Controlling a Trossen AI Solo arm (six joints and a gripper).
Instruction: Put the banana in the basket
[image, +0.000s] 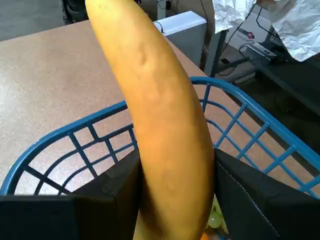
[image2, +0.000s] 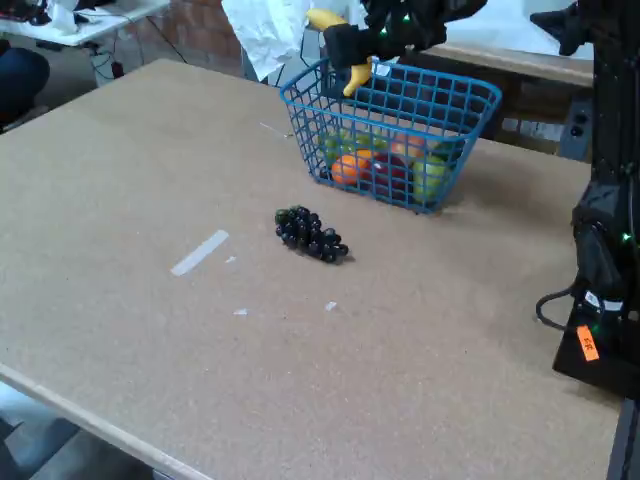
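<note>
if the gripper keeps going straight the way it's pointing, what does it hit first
Probably the basket: the gripper, shut on the banana, hangs over its rim, so the rim or side wall likely comes first; depth is unclear.

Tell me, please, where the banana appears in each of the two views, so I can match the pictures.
Wrist view: the banana fills the centre, running from the top edge down between the dark gripper fingers.
Fixed view: it is small, at top centre, held above the basket's left rim.
Shared landmark: the blue wire basket, directly beneath the banana in both.
</note>
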